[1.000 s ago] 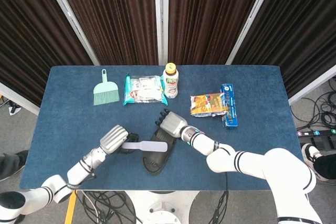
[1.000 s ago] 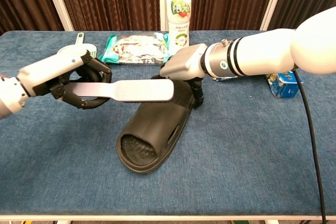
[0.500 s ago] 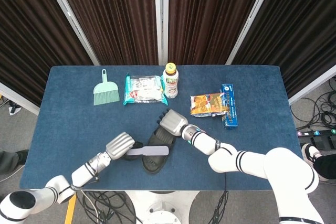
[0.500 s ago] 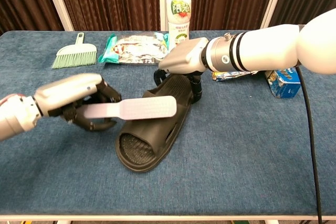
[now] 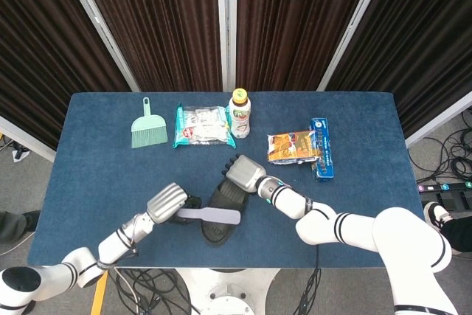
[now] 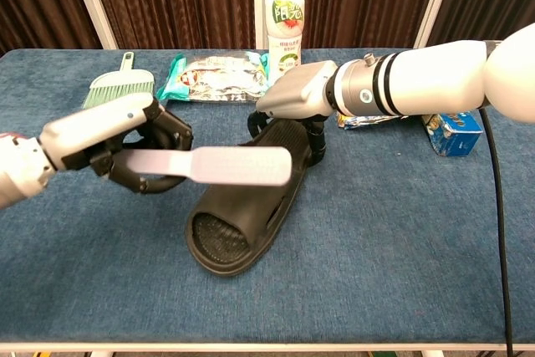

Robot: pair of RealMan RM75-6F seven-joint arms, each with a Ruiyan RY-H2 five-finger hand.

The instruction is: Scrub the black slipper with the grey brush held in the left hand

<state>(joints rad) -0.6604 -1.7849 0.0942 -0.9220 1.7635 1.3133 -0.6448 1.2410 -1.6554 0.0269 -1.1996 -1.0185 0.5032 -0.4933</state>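
The black slipper [image 6: 238, 219] [image 5: 220, 215] lies on the blue table near its front edge, toe toward me. My left hand [image 6: 125, 146] [image 5: 167, 204] grips the handle of the grey brush [image 6: 226, 165] [image 5: 210, 215], whose flat head lies across the slipper's upper. My right hand [image 6: 297, 98] [image 5: 242, 173] rests on the slipper's heel end, fingers curled over its rim and holding it in place.
Along the back stand a green hand broom [image 5: 147, 129], a snack packet [image 5: 202, 125], a drink bottle [image 5: 240, 112], an orange packet [image 5: 292, 147] and a blue box [image 5: 323, 148]. The table's front edge [image 5: 221, 265] runs close below the slipper.
The left hand with the brush swept back toward the front edge, then up and right again across the slipper. The right hand stayed on the heel; the slipper shifted slightly.
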